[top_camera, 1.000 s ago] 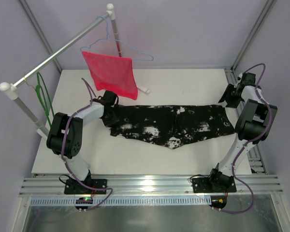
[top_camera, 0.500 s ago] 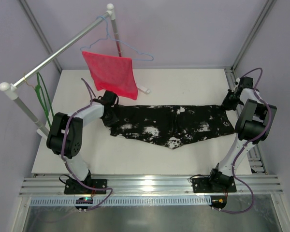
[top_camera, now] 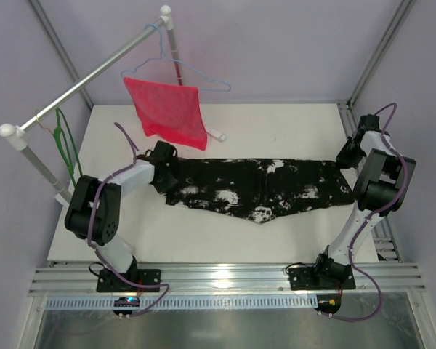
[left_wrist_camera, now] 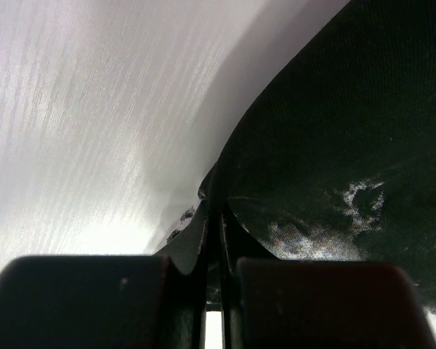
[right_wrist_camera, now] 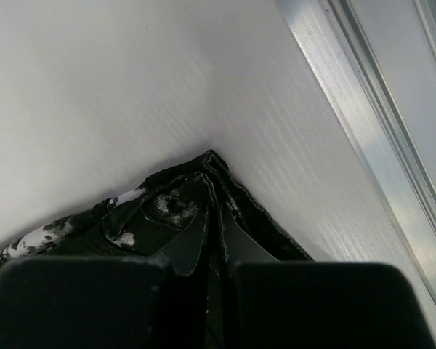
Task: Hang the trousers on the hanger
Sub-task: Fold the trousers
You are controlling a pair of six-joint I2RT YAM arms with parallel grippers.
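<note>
Left hand (left_wrist_camera: 214, 212), right hand (right_wrist_camera: 212, 218) pinch trousers (top_camera: 261, 187).

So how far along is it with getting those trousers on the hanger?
Early days. Done: the left claw and right claw each pinch one end of the trousers. In hand: the trousers lie stretched flat on the table. Left: lifting them and draping them over the green hanger on the rail.
</note>
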